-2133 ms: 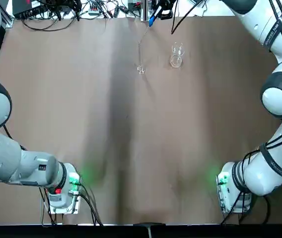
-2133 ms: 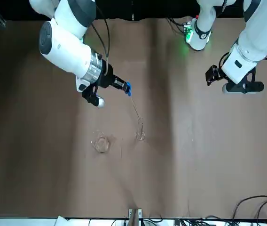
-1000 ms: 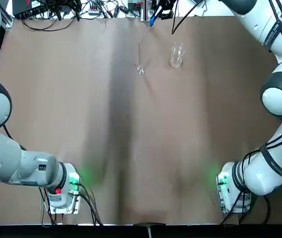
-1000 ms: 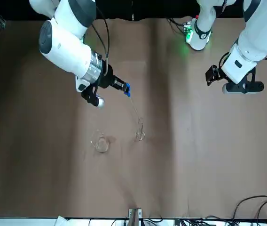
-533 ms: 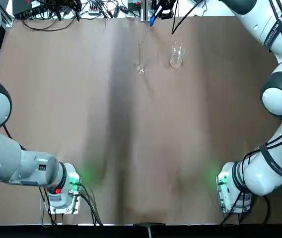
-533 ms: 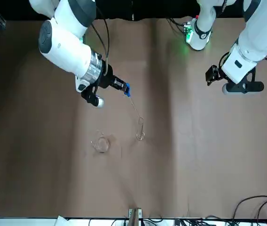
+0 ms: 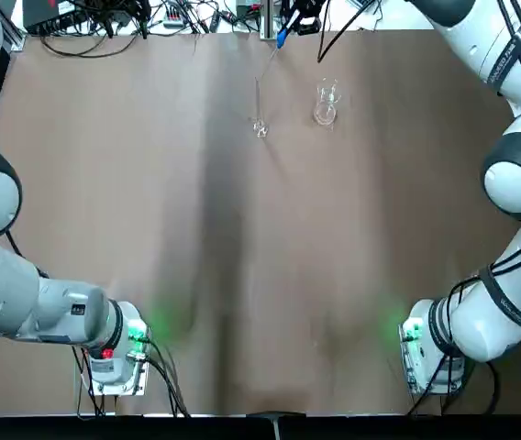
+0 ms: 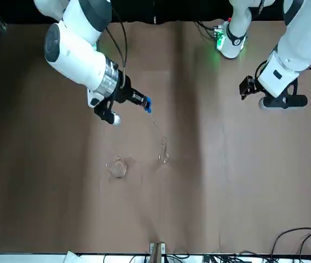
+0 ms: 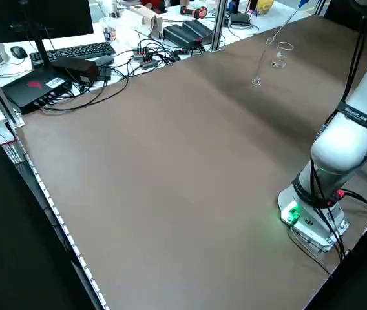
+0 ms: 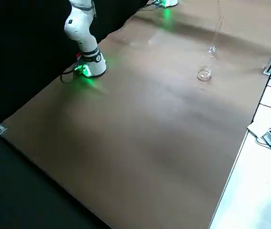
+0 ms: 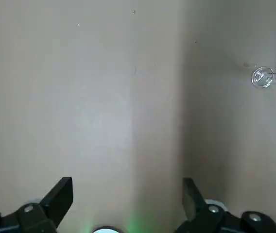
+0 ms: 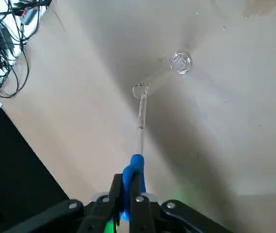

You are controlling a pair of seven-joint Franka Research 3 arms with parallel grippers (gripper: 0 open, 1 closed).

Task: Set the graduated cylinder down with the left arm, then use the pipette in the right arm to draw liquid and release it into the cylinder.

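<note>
The graduated cylinder (image 8: pixel 163 151) stands upright on the brown surface (image 8: pixel 226 181), just beside the squat beaker (image 8: pixel 117 166). The right claw (image 12: pixel 128 187) pinches the blue bulb of the pipette (image 12: pixel 139 127), and the thin tip sits right at the mouth of the cylinder. The left claw (image 11: pixel 127 196) is open, holds nothing and hangs well away. It looks like the release step: next, squeeze the bulb so the liquid drips in.

Matt brown table (image 7: pixel 242 275) (seemingly cloth), clear glass graduated cylinder (image 7: pixel 259 105).
</note>
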